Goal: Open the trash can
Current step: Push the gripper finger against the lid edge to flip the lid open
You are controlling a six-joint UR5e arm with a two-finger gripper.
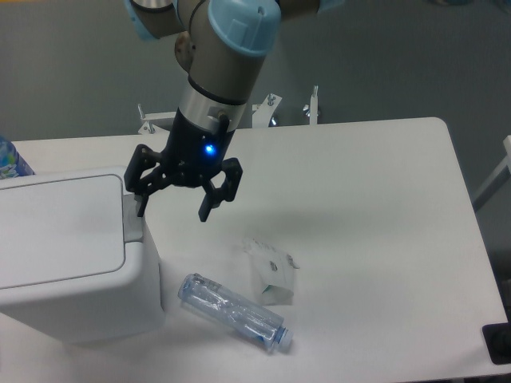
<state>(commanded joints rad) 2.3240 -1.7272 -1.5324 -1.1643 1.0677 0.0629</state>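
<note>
Gripper [171, 207] hangs off the arm [227, 48], which comes in from 12 o'clock; blue LED lit on its body. Fingers spread wide, nothing between them. Left-hand fingertip [141, 205] in the view sits right at the trash can's near-right top edge, by the grey push-button tab [132, 217]; can't tell if it's touching. Other fingertip [204, 213] is out over bare surface, apart from the bin.

Trash can [64, 255]: big white box-shaped bin w/ rounded corners, at 9 o'clock of the view, partly cut off by the left edge. Flat lid [56, 230] is down, closed. Tab is on the lid's right side, facing the gripper.

White surface [375, 207] carries the rest. Clear plastic bottle [231, 313] lies on its side at approx 6 o'clock, just right of the bin's base, cap end pointing to 4 o'clock. Crumpled white wrapper/carton [271, 271] just above the bottle, near but apart from it. Bit of a blue-labelled bottle [11, 159] peeks in at the left edge, behind the bin. Metal brackets [311, 105] at the surface's far edge, approx 12 o'clock.
</note>
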